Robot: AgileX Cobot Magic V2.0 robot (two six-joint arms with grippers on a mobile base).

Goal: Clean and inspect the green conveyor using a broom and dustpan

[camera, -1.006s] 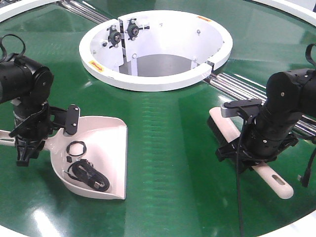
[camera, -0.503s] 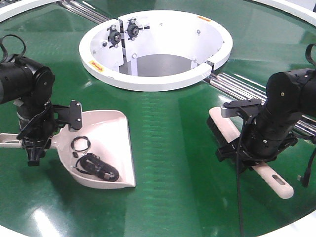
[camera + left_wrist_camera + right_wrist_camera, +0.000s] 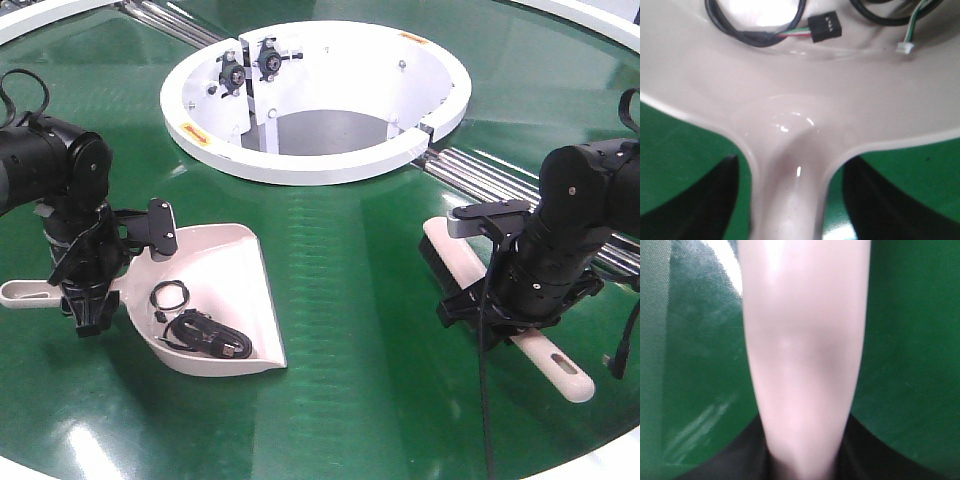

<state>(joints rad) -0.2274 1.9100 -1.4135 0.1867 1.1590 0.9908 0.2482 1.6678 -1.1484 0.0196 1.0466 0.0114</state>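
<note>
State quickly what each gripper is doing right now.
Left gripper: letting go of the dustpan handle.
Right gripper: closed on the broom handle.

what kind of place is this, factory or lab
Likely a factory-style conveyor cell or a test mock-up: a wide green conveyor with silver metal rails and a white ring-shaped opening holding mounted bearings.

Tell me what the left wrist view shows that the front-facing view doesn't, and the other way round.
Only the left wrist view shows detail: a black connector and a small white plug on the wires.

Only the front-facing view shows the white ring, silver rails, the right gripper over the broom, and the dustpan's mouth.

Both show the dustpan, its handle by the left gripper, black cables inside, and the green conveyor.
</note>
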